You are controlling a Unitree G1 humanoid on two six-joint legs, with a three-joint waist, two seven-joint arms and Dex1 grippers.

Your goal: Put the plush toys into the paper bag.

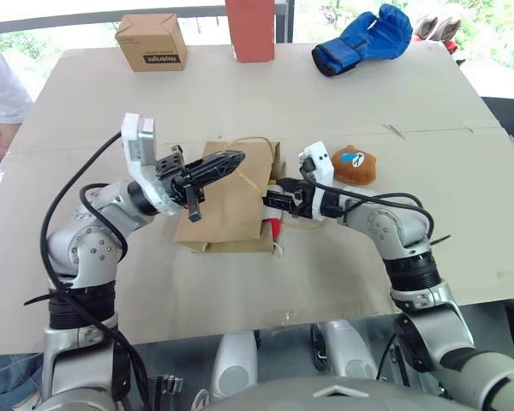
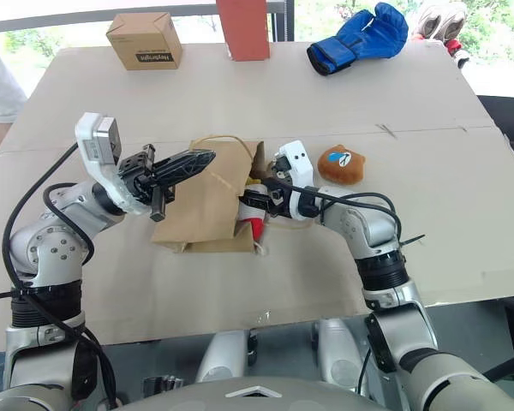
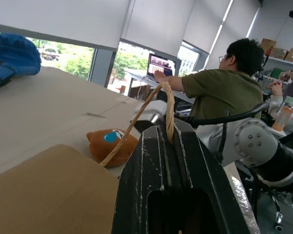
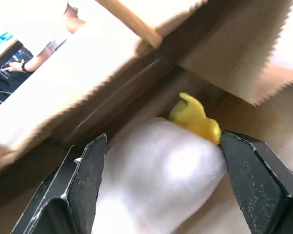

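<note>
I'm holding the left claw [image 1: 231, 161] clamped on the bag [image 1: 227, 201] handle [image 3: 158, 105], frame centre. Right claw [image 4: 156, 180] jaws are standing apart around the cone [image 4: 158, 178] at the bag mouth. Bear [image 1: 354, 165] is sitting right of centre; soft, light, squashy.

The brown paper bag [image 1: 227, 201] lies flat mid-table, mouth toward the bear head [image 1: 354, 165]. The white cone toy [image 4: 158, 183] sits at that mouth, yellow tuft inward.
</note>
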